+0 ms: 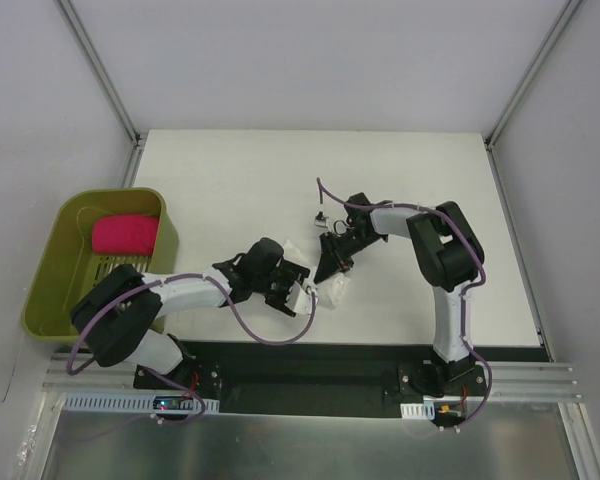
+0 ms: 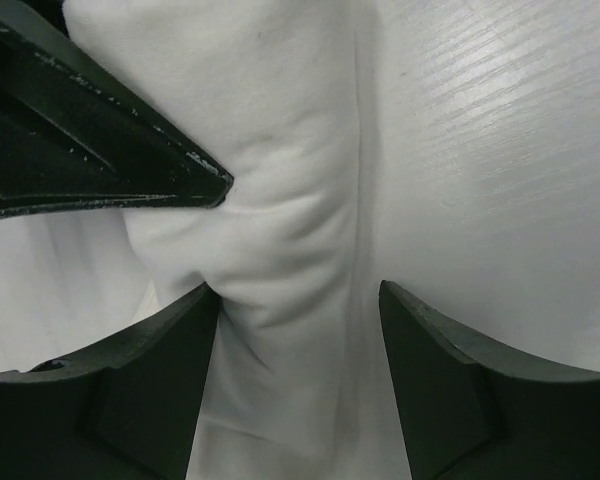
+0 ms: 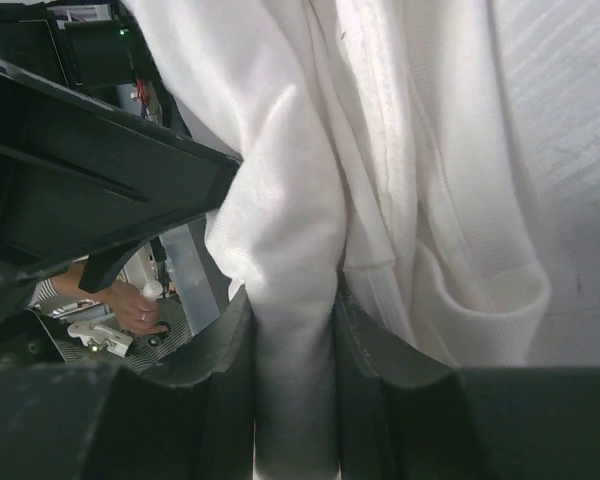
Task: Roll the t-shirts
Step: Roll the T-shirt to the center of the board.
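Observation:
The white t-shirt (image 1: 333, 291) is bunched into a small bundle between my two grippers near the table's front middle; its red print is hidden. My right gripper (image 1: 330, 268) is shut on a thick fold of the t-shirt (image 3: 400, 150), which is pinched between its fingers in the right wrist view (image 3: 292, 300). My left gripper (image 1: 298, 290) is open, its jaws straddling a rolled fold of the t-shirt (image 2: 280, 200). Its left finger (image 2: 160, 380) touches the cloth. The right gripper's finger (image 2: 80, 130) shows at the upper left of the left wrist view.
A green basket (image 1: 50, 270) stands at the table's left edge with a pink rolled cloth (image 1: 125, 234) inside. The white table (image 1: 310, 170) stretches behind the grippers. Metal frame posts stand at the back corners.

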Controlling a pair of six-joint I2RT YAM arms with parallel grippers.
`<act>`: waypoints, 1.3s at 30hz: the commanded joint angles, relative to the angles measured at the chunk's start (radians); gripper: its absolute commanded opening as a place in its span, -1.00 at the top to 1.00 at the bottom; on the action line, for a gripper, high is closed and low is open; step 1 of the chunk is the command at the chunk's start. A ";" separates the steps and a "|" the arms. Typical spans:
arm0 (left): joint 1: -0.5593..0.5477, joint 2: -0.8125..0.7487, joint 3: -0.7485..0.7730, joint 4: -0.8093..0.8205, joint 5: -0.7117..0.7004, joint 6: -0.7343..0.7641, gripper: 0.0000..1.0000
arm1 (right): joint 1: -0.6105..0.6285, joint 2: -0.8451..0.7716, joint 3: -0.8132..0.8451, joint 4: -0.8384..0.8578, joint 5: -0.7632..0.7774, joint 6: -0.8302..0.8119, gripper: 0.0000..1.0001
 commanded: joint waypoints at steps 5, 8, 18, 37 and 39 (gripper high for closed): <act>-0.002 0.213 0.251 -0.416 0.141 0.225 -0.01 | -0.118 -0.084 0.104 -0.098 0.244 -0.071 -0.49; -0.004 0.307 0.388 -0.652 0.144 0.256 0.16 | -0.210 -0.173 0.206 -0.201 0.293 -0.120 -0.72; 0.009 0.678 0.985 -1.348 0.331 0.117 0.70 | -0.440 -0.565 0.215 -0.071 0.759 -0.206 -0.90; 0.173 0.908 1.224 -1.452 0.680 -0.212 0.66 | -0.310 -1.196 -0.439 -0.211 0.388 -0.776 -0.71; 0.174 0.899 1.200 -1.425 0.673 -0.215 0.64 | -0.200 -1.268 -0.524 -0.180 0.411 -0.840 -0.89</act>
